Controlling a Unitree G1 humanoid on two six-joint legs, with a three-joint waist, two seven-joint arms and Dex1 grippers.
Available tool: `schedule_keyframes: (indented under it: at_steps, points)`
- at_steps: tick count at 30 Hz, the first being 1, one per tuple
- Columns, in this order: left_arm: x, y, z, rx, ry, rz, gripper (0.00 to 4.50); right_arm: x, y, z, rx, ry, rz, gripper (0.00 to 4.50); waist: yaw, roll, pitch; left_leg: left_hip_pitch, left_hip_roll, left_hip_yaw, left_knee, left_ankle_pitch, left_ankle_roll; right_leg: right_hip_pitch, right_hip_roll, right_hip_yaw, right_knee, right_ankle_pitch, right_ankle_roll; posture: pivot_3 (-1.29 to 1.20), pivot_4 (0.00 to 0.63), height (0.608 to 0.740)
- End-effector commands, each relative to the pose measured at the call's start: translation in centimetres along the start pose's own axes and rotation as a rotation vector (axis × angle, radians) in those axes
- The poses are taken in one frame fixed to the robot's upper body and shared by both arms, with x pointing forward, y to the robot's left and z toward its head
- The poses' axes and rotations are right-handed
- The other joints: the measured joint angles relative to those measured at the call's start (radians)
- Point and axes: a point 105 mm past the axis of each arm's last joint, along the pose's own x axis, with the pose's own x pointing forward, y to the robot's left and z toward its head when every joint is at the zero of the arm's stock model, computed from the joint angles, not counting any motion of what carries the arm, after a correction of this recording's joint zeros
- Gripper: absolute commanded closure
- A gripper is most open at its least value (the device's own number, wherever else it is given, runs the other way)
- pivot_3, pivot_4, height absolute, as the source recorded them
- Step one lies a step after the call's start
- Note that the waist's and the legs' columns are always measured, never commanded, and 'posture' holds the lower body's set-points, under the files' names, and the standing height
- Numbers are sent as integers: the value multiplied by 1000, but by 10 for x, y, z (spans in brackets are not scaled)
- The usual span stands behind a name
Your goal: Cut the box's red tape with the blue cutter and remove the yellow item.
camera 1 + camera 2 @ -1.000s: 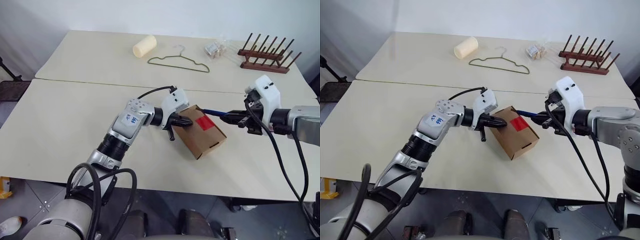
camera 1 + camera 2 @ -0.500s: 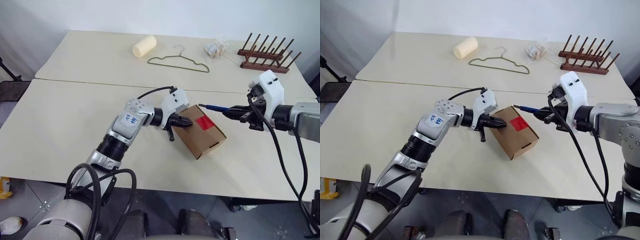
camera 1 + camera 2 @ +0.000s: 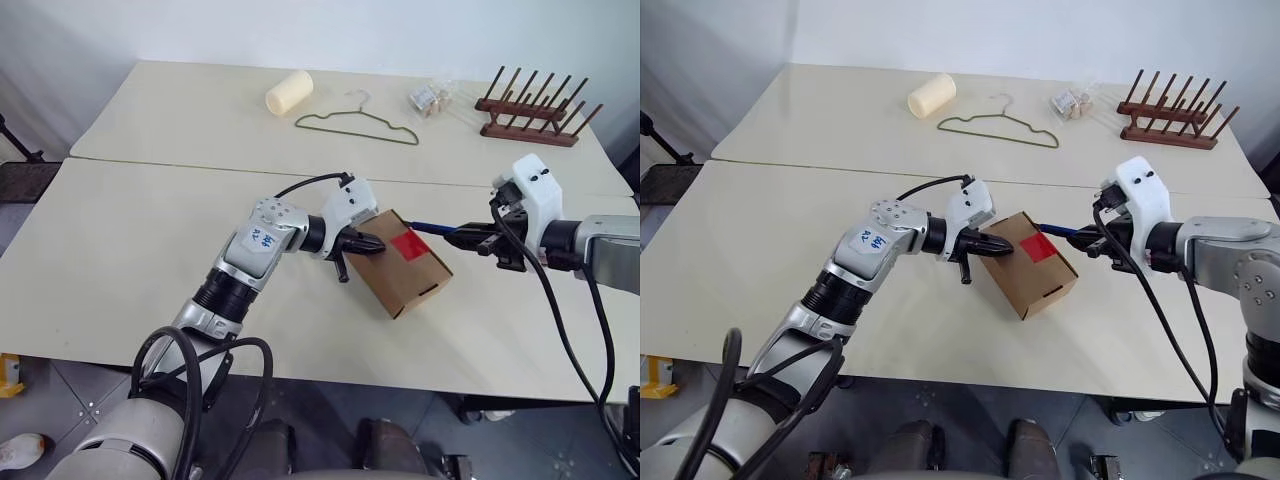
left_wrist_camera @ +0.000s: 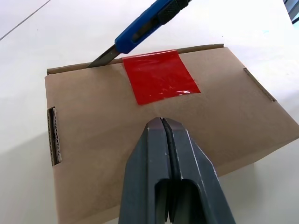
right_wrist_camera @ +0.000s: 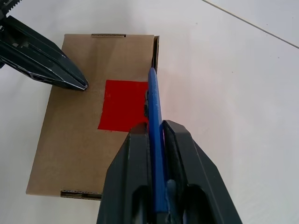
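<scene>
Each arm is silver-grey metal with black ribbed joint sections and a white moulded wrist housing. Black cables loop along both arms. The left forearm carries a white label with blue handwritten marks. Fingers are black, tapered, wedge-shaped.

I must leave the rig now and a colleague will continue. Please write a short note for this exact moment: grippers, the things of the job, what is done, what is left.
Left gripper: shut, tips pressing on the box top to steady it.
Right gripper: shut on the blue cutter.
The cutter's blade is at the box's far edge seam, beside the red tape.
Done: cutter picked up, box braced.
Left: the tape looks uncut; cut it, open the box, take out the yellow item.
</scene>
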Motion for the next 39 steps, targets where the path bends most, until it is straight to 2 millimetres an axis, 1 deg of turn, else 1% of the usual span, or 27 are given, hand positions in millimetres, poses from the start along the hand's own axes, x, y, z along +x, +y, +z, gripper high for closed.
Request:
schedule_keyframes:
  at_steps: [1,3,8,12,16,22,25,28,32,33,35,36,39]
  points:
    - [2,1,-16,-40,53,8,4500,-10,0,9,-39,-12,-14,4368,0,0,0,0,0,0,0,0,0,0,0,0,0,0,0,0,150,740]
    - [3,2,-16,-42,55,10,4500,-12,3,10,-40,15,14,4368,0,0,0,0,0,0,0,0,0,0,0,0,0,0,0,0,150,740]
    - [6,1,-22,-51,97,12,4500,-15,11,4,-36,109,60,4368,0,0,0,0,0,0,1,0,0,1,0,0,0,0,0,0,150,740]
    - [8,1,-22,-55,103,14,4500,-14,4,0,-20,143,29,4368,2,0,0,0,0,0,1,0,0,1,0,0,0,0,0,0,150,740]
    - [8,-1,-24,-57,110,9,4500,-13,-6,-9,-5,179,-7,4368,2,0,0,1,0,0,1,0,0,2,0,0,0,0,0,0,150,740]
    - [7,-3,-26,-59,119,5,4500,-18,-11,-15,-3,221,-20,4368,2,1,-1,2,0,0,1,0,0,3,0,0,0,0,0,0,150,740]
    - [7,-3,-26,-59,120,4,4500,-23,-6,-13,-13,237,4,4368,3,1,-1,2,0,0,1,0,0,3,0,0,0,0,0,0,150,740]
    - [8,-3,-26,-58,119,4,4500,-33,0,-16,-23,273,29,4368,2,0,-1,2,0,0,1,0,0,3,0,0,0,0,0,0,150,740]
    - [8,-3,-26,-58,117,4,4500,-47,0,-19,-28,305,23,4368,2,1,-1,2,0,-1,1,0,0,3,0,0,0,0,0,0,150,740]
    - [8,-3,-26,-57,117,3,4500,-50,-1,-18,-29,304,21,4368,2,1,-1,2,0,0,1,0,0,3,0,0,0,0,0,0,150,740]
    - [8,-3,-26,-58,113,0,4500,-53,-2,-9,-35,255,20,4368,2,1,-1,2,0,-1,1,0,0,3,0,0,0,0,0,0,150,740]
    - [8,-4,-26,-57,111,-4,4500,-54,-2,-1,-40,208,27,4368,2,1,-1,2,0,0,1,0,0,3,0,0,0,0,0,0,150,740]
    - [9,-6,-24,-55,97,-16,4500,-62,-14,22,8,49,16,4368,2,1,-1,2,0,0,1,0,0,3,0,1,0,0,0,0,150,740]
